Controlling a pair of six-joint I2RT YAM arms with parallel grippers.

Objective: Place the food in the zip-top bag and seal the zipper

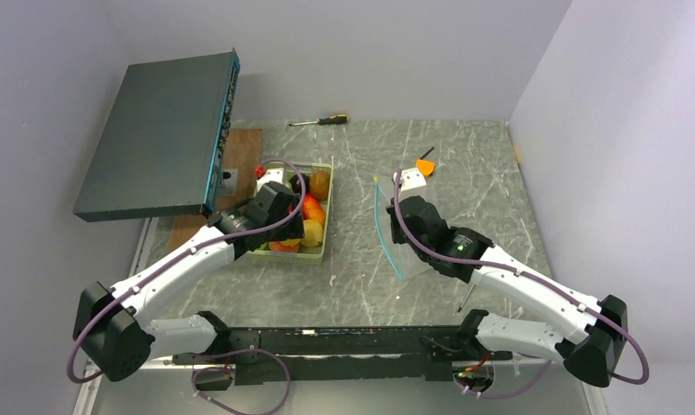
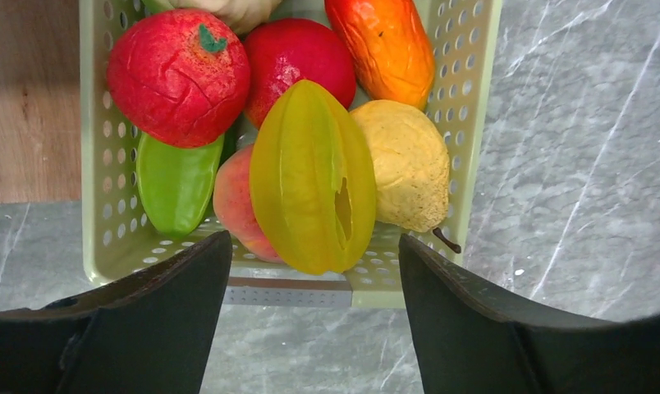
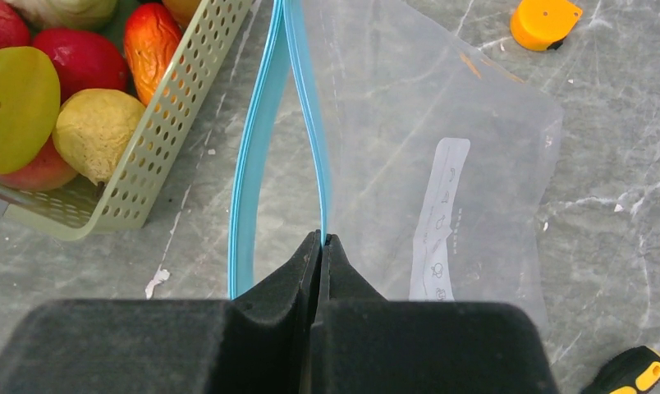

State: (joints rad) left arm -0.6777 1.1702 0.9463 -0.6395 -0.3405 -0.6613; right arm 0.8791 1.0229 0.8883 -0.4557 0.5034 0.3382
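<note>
The food lies heaped in a pale green perforated tray (image 2: 105, 164) (image 1: 329, 207): a yellow starfruit (image 2: 310, 176), a red fruit (image 2: 179, 78), a yellow pear (image 2: 409, 164) and a green pepper (image 2: 175, 185). My left gripper (image 2: 314, 271) (image 1: 290, 223) hangs open over the tray's near end, with the starfruit just beyond its tips. The clear zip-top bag (image 3: 442, 107) is partly lifted to the right of the tray. Its teal zipper (image 3: 257, 148) (image 1: 381, 225) gapes in a narrow loop. My right gripper (image 3: 321, 238) (image 1: 402, 206) is shut on the zipper's right-hand lip.
A small orange tool (image 1: 425, 166) (image 3: 544, 20) lies beyond the bag. One screwdriver (image 1: 320, 120) is at the back of the table, and a yellow-and-black handle (image 3: 634, 373) lies near the bag's right corner. A dark flat box (image 1: 158, 134) leans at the left over a wooden board (image 1: 245, 147).
</note>
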